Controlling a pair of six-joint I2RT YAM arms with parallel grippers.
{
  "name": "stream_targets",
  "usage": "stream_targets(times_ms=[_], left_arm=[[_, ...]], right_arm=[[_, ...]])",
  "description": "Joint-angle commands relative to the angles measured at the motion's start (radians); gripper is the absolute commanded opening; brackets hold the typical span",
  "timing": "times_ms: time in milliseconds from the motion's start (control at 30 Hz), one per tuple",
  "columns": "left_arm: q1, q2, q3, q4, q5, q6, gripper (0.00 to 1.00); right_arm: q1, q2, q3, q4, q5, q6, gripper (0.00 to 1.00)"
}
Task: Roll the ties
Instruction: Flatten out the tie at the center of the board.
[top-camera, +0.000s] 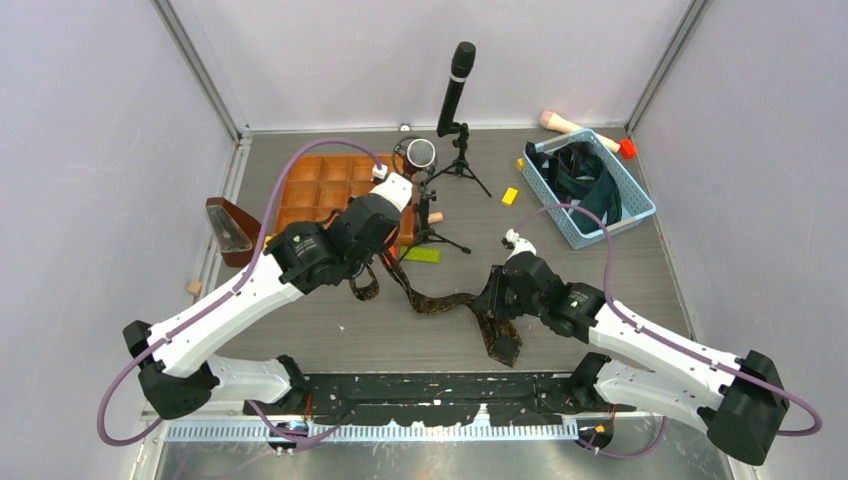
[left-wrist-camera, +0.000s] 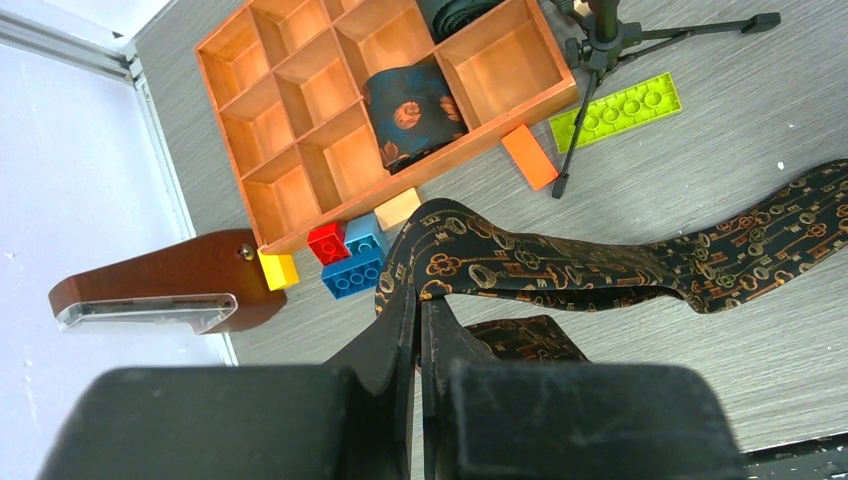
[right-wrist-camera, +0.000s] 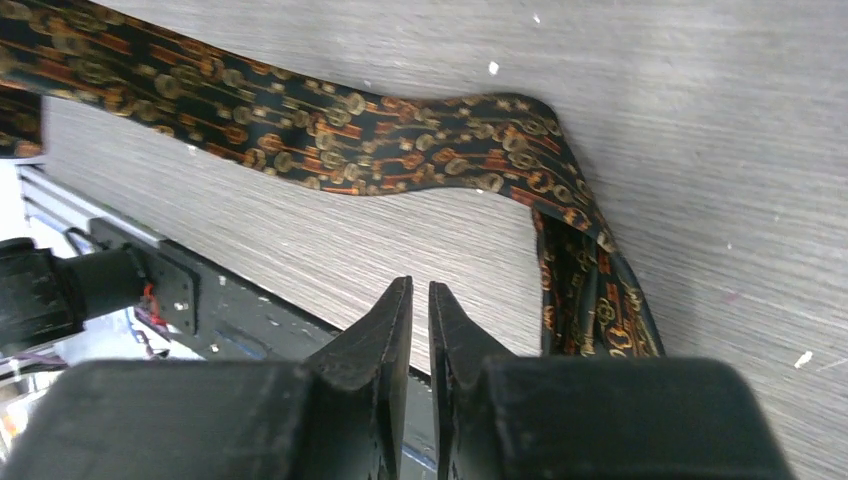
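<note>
The left end effector (left-wrist-camera: 420, 290) pinches the patterned tie (left-wrist-camera: 600, 270), which trails across the desk (left-wrist-camera: 720, 150) beside the wooden tray (left-wrist-camera: 480, 140). The right end effector (right-wrist-camera: 420, 285), nearly closed and empty, must grip the tie before rolling can begin.

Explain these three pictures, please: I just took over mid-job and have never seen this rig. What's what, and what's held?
Two white robot arms are bolted at the near edge of the table. The wide picture looks down from above and behind them; the other two come from wrist cameras. On the table lie a patterned tie, a wooden compartment tray, toy bricks, microphones on tripods and a blue basket. The left tool is shut on a fold of the tie. The right tool hangs beside the tie, fingers nearly together, nothing between them.
</note>
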Motion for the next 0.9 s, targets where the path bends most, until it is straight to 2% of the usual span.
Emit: stream_targets(times_ms=[0,267,467,667,867], left_arm=[[0.004,0.007,0.055,0.033,0.008,0.002,0.00],[0.004,0.014,0.081,0.029,0.009,0.014,0.00],[0.004,0.024,0.099,0.029,0.002,0.029,0.00],[0.004,0.042,0.134,0.026,-0.002,0.040,0.00],[0.006,0.069,0.177,0.011,-0.029,0.065,0.00]], right_arm=[[0.007,0.028,-0.036,0.038,0.046,0.059,0.15],[0.001,0.116,-0.075,0.043,0.234,0.110,0.11],[-0.017,0.188,-0.100,0.051,0.295,0.135,0.09],[-0.019,0.256,-0.111,0.066,0.316,0.121,0.07],[-0.019,0.328,-0.122,0.108,0.270,0.088,0.05]])
